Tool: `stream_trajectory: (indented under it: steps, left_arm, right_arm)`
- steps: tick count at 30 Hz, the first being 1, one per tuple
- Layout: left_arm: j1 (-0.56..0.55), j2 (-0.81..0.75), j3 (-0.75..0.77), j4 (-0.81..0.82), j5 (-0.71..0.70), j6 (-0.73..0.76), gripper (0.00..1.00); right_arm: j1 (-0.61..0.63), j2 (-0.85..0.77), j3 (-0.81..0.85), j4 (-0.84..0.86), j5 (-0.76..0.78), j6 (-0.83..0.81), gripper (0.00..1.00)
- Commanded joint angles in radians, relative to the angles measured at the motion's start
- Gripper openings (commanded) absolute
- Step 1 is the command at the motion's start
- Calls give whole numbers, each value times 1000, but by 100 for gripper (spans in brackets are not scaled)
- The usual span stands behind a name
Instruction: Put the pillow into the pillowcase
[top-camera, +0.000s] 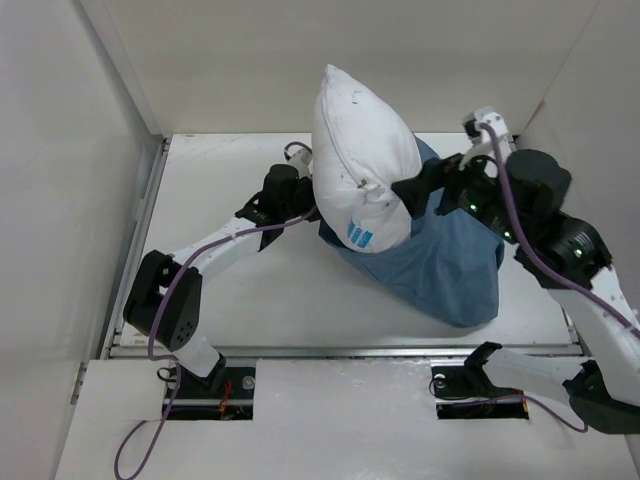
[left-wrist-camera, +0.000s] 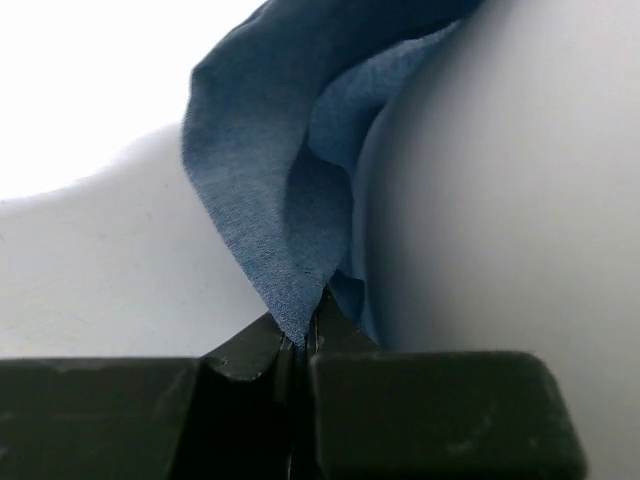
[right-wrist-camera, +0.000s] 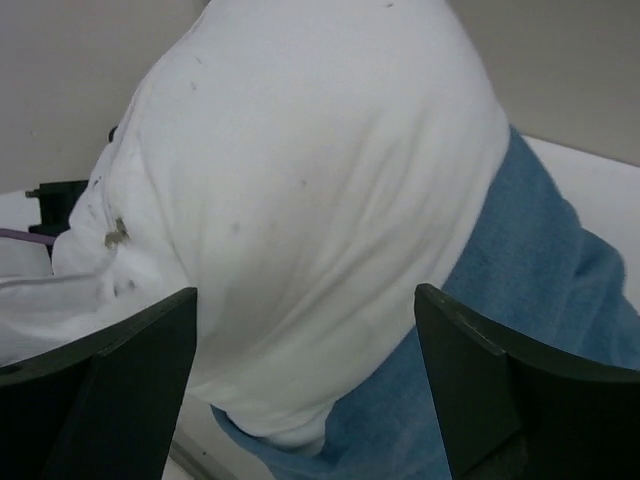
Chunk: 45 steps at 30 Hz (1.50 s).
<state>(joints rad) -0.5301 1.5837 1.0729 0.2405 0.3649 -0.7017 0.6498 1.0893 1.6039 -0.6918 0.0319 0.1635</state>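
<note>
Standing upright: pillow (top-camera: 360, 150) in pillowcase (top-camera: 450, 270) | left gripper (left-wrist-camera: 300, 342) pinching pillowcase | right gripper (right-wrist-camera: 305, 300) wide

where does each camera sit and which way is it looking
Top external: above and behind the arms, looking down at the table; both arms show.
Left wrist: on the left arm, facing along the left gripper, shut on the pillowcase edge.
Right wrist: on the right arm, facing the pillow through the open right gripper.
Shared: top and right wrist both show pillow and pillowcase.
</note>
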Motion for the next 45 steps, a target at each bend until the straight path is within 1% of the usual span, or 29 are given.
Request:
stream_trajectory:
  steps: [1, 2, 3, 4, 5, 7, 8, 9, 11, 15, 20, 27, 31, 35, 44, 45]
  left_arm:
    - [5, -50, 2, 83, -58, 51, 0]
    - [5, -50, -7, 83, -72, 51, 0]
    - [5, -65, -7, 73, -81, 60, 0]
    - [5, -77, -16, 72, -81, 61, 0]
    - [5, -77, -16, 62, -90, 71, 0]
    - [5, -88, -16, 50, -102, 71, 0]
    - [5, -88, -16, 49, -103, 82, 0]
    - [5, -97, -16, 40, -103, 82, 0]
    - [5, -106, -16, 40, -103, 94, 0]
    - [5, -119, -16, 29, -103, 94, 0]
    - [-4, -129, -25, 29, -112, 103, 0]
    - [-4, -129, -25, 29, -112, 103, 0]
    - [-4, -129, -34, 29, -112, 103, 0]
    - [-4, -139, -34, 20, -112, 103, 0]
    - [-4, -139, -34, 20, -112, 103, 0]
    - [-4, -139, -34, 20, -112, 103, 0]
  right_arm:
    - [4, -106, 65, -6, 152, 13, 91]
    - [4, -115, 65, -44, 221, 63, 91]
    - [4, -115, 76, -73, 369, 89, 91]
    - [4, -106, 76, -104, 431, 111, 91]
    - [4, -86, 76, -170, 497, 170, 91]
    - [4, -59, 85, -239, 633, 218, 90]
    - [4, -27, 96, -303, 667, 270, 90]
    - [4, -13, 96, -323, 689, 281, 90]
    - [4, 10, 105, -336, 689, 281, 90]
    - [4, 99, 119, -336, 614, 272, 89]
    - [31, 164, 140, -281, 548, 232, 88]
    - [51, 164, 171, -218, 465, 202, 88]
    - [51, 164, 162, -178, 353, 154, 88]
    - [51, 191, 153, -198, 353, 154, 88]
    - [51, 182, 120, -186, 356, 154, 88]
    - [51, 182, 120, -186, 318, 154, 88]
